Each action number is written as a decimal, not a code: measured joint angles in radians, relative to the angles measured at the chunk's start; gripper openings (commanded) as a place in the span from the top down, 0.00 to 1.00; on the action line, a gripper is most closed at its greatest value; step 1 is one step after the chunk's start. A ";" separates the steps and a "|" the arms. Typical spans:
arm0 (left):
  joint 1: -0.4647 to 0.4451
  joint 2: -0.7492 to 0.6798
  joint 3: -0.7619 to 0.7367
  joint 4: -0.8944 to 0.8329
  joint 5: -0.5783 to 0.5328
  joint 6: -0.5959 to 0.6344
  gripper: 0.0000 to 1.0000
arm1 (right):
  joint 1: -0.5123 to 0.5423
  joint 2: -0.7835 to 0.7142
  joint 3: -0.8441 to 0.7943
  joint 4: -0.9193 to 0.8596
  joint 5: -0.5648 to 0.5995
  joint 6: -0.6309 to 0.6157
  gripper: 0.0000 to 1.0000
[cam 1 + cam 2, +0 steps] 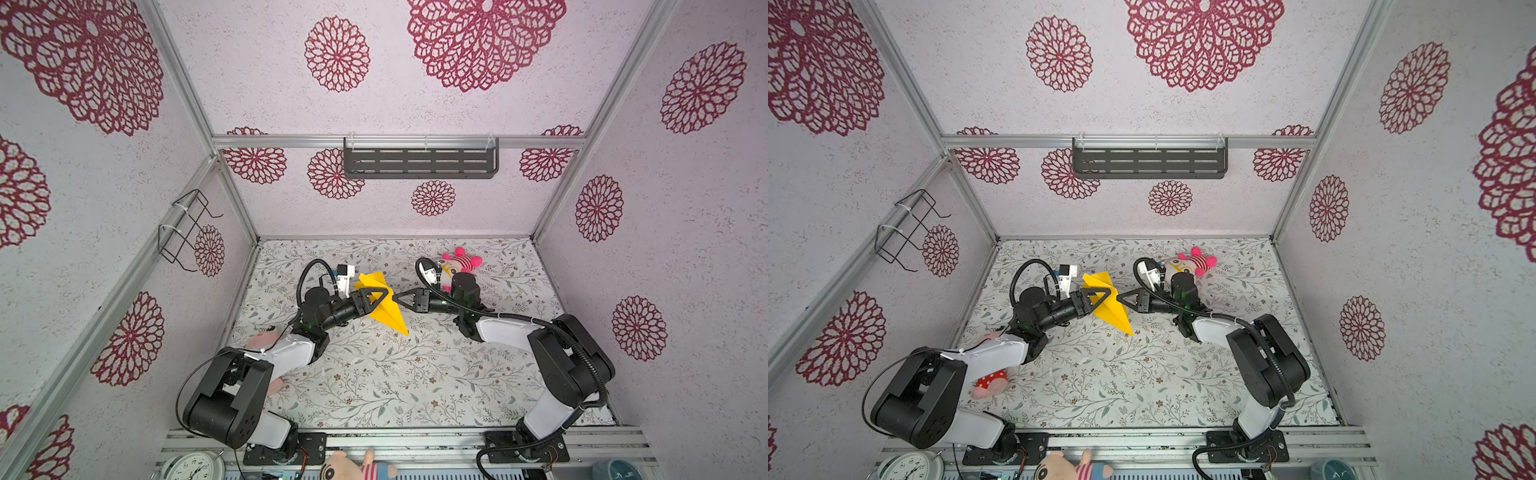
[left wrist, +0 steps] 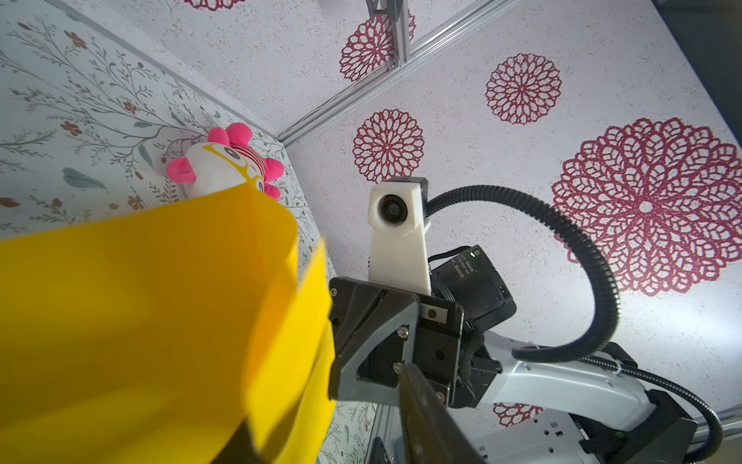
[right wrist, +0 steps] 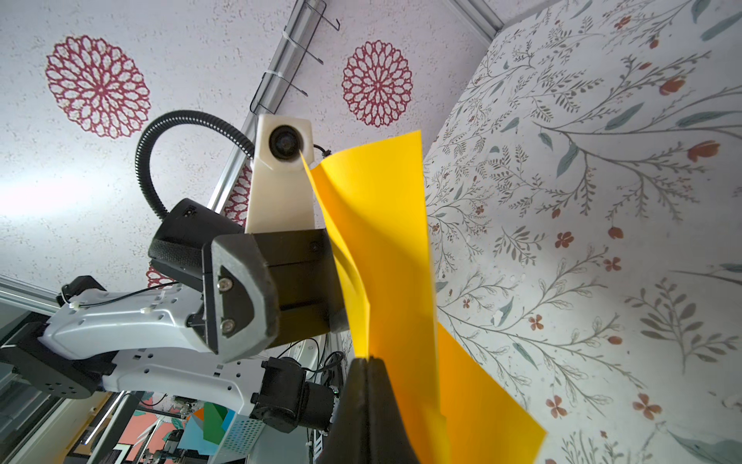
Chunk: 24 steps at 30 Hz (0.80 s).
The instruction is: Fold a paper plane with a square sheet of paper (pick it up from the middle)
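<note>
The two end effectors meet tip to tip over the middle of the counter (image 1: 374, 386). They are well apart from the side walls and the back wall. Lots of flowery counter shows on the side toward the arm bases. A pink-and-white plush toy (image 1: 459, 262) lies just behind the right arm, near the counter's back edge.

The paper plane (image 1: 384, 313) is right between the two tips. The right end effector (image 1: 397, 299) is clenched tight, and in its wrist view the yellow folds come out of its pinched tip (image 3: 366, 363). The left end effector (image 1: 384, 294) is loose. Its fingers (image 2: 425, 409) stand apart with the plane between them, and one finger is clear of the paper.

The plane is bright yellow, with straight edges and sharp folds. Its wide tail reaches behind the left end effector. Its pointed nose sticks out past both tips toward the arm bases. Its two flaps spread apart a little.
</note>
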 measured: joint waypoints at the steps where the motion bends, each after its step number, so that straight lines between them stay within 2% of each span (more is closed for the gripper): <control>1: 0.000 0.000 -0.003 0.004 0.000 0.003 0.62 | -0.002 -0.003 0.000 0.000 0.000 0.006 0.95; 8: 0.000 0.000 -0.009 0.014 -0.005 0.022 0.79 | -0.006 -0.013 0.000 0.007 0.000 0.029 0.93; 11: 0.000 0.000 -0.009 0.013 -0.012 0.034 0.87 | -0.006 -0.014 0.000 0.007 0.000 0.034 0.88; 13: 0.000 0.000 -0.009 0.002 -0.020 0.043 0.90 | -0.007 -0.019 0.000 0.002 0.005 0.032 0.77; 16: 0.000 -0.011 -0.009 -0.048 -0.043 0.072 0.93 | -0.017 -0.049 -0.011 -0.027 0.026 0.003 0.55; 20: 0.001 -0.081 0.018 -0.262 -0.100 0.152 0.93 | -0.057 -0.150 -0.048 -0.151 0.128 -0.103 0.40; 24: -0.001 -0.154 0.163 -0.641 -0.233 0.295 0.93 | -0.080 -0.265 -0.053 -0.335 0.323 -0.255 0.37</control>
